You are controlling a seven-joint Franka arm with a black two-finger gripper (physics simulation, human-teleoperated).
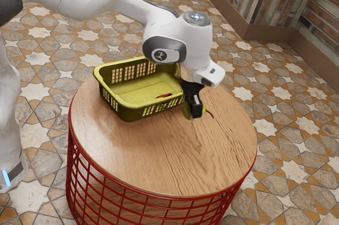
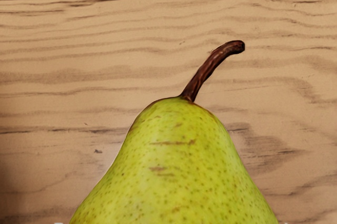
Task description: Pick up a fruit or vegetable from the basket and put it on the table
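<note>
Beside the basket, at the exterior view's right, my gripper (image 1: 194,109) points down low over the table (image 1: 143,151). It is shut on a green pear (image 1: 186,110), largely hidden behind the near black finger; the brown stem sticks out toward the exterior view's right. In the wrist view the pear (image 2: 176,166) looms large at the lower edge, its stem pointing away over wood grain. Whether the pear touches the tabletop, I cannot tell. The olive-green basket (image 1: 132,113) stands upright on the table, with a small reddish-brown thing (image 1: 165,96) inside.
The basket's wall is right next to my hand. The round wooden top rests on a red wire frame (image 1: 132,204), and its curved edge runs a short way beyond the gripper at the exterior view's right. A wood-panelled wall (image 1: 254,2) stands farther back.
</note>
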